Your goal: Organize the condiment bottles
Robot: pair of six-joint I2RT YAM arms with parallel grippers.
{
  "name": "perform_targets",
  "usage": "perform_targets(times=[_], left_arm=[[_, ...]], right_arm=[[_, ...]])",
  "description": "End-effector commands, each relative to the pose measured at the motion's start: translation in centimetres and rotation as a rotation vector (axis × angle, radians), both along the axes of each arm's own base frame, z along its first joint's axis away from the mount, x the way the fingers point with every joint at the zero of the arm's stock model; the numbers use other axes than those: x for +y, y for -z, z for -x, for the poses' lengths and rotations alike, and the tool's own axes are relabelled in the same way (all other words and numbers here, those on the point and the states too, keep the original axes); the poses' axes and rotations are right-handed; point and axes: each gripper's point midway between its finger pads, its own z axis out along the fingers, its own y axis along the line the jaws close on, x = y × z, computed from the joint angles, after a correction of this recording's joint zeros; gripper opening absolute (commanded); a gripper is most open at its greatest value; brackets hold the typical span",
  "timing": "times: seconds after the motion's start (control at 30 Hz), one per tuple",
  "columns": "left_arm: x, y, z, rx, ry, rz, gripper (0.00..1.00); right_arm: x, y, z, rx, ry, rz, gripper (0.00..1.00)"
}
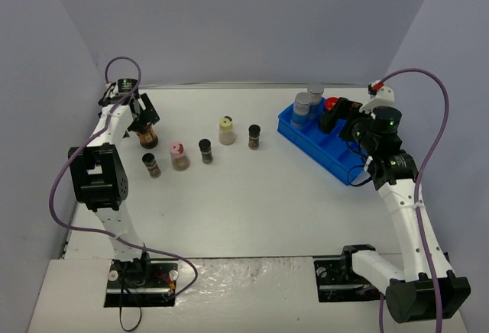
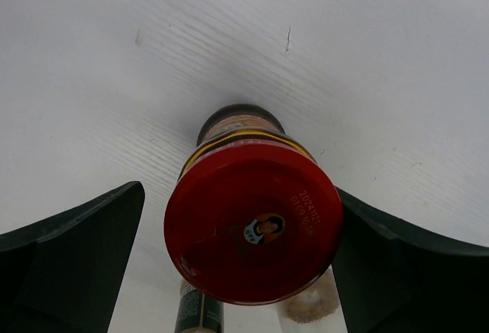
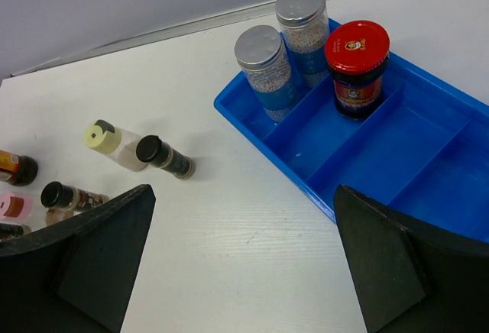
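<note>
Left gripper (image 1: 143, 121), upper left of the top view: jaws open, straddling the first red-lidded jar (image 2: 252, 230), which stands upright on the white table (image 1: 252, 211). In the left wrist view a strip of table shows between the lid and the finger at frame left (image 2: 76, 264). The finger at frame right (image 2: 405, 264) sits just beside the lid's edge; whether it touches cannot be told. Right gripper (image 3: 244, 192), upper right of the top view: jaws spread wide, nothing between them, hovering over the near part of the blue tray (image 3: 428, 150). Tray contents, all upright at its far end in the right wrist view: nearer grey-capped jar (image 3: 263, 62) and farther grey-capped jar (image 3: 302, 24), one behind the other in the leftmost lane. The second red-lidded jar (image 3: 357, 66) is in the next lane, just beside them across the divider. Loose jars stand on the table in the centre-left of the top view, in a loose row rising toward the right. Left to right: first dark-capped jar (image 1: 152, 165), pink-lidded jar (image 1: 178, 156), second dark-capped jar (image 1: 205, 150), cream-lidded jar (image 1: 226, 130), third dark-capped jar (image 1: 254, 136). All five are upright and apart from one another. The first dark-capped jar and the pink-lidded jar stand near the first red-lidded jar, lower in the frame. The third dark-capped jar is closest to the tray but well apart from it.
</note>
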Motion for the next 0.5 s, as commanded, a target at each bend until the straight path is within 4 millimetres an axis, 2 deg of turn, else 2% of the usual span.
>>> perform_targets(times=[0.0,0.03,0.13,0.23,0.3,0.4,0.47], left_arm=[[0.3,-3.4,-1.8,-0.098,0.010,-0.009,0.82],[0.2,-3.5,-1.8,-0.098,0.012,-0.007,0.75],[0.2,-3.9,-1.5,-0.101,0.012,-0.007,0.41],[0.2,-5.0,-1.3,-0.117,0.020,-0.015,0.21],[0.3,-6.7,-1.2,-0.150,0.035,-0.030,0.03],[0.1,-10.1,-1.3,-0.208,0.091,-0.058,0.00],[-0.5,-14.0,-1.1,-0.280,0.126,-0.069,0.00]], right_arm=[[0.7,-1.1,0.0,-0.056,-0.035,0.005,1.00],[0.7,-1.0,0.0,-0.055,-0.034,0.005,1.00],[0.7,-1.0,0.2,-0.054,-0.039,0.007,1.00],[0.7,-0.9,0.3,-0.052,-0.041,0.012,1.00],[0.7,-0.8,0.5,-0.053,-0.045,0.015,1.00],[1.0,-0.9,0.7,-0.056,-0.058,0.016,1.00],[1.1,-1.1,0.8,-0.061,-0.069,0.018,1.00]])
